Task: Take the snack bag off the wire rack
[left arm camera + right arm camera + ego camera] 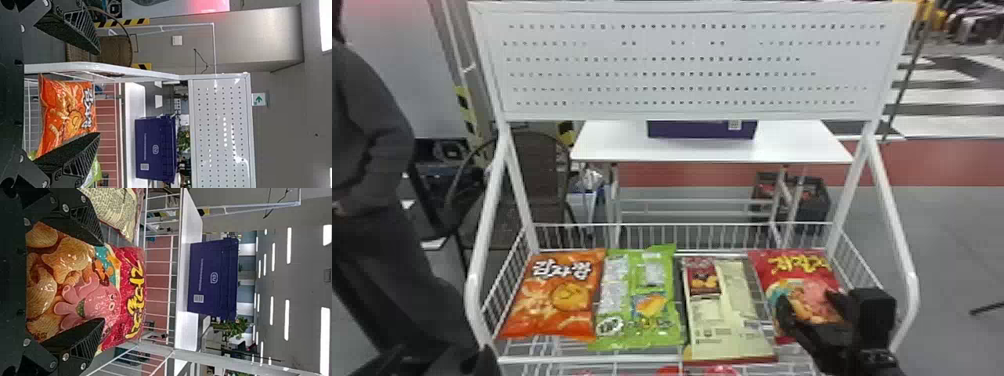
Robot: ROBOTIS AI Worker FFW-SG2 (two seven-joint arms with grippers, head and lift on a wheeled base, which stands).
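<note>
While the right gripper hangs over the right end of the wire rack, its two black fingers are spread wide, and look what's framed between them: the red snack bag, yellow lettering and pink octopus character on show! It's lying face up on the rack, at the right end of the row. Are the fingers touching it? From these angles, can't tell.

Over to the left gripper, down at the head view's bottom edge, and it's open too, fingers well apart and nothing held, the orange chip bag lying beyond them.

Now the line-up, left to right: orange chip bag, green snack bag, cream-backed snack bag with its printed back up, and the red one completing the four. Below, through the wires, bits of red packaging peek out. Up top stands the white perforated panel, and behind the rack there's a purple box sitting on a white table.
</note>
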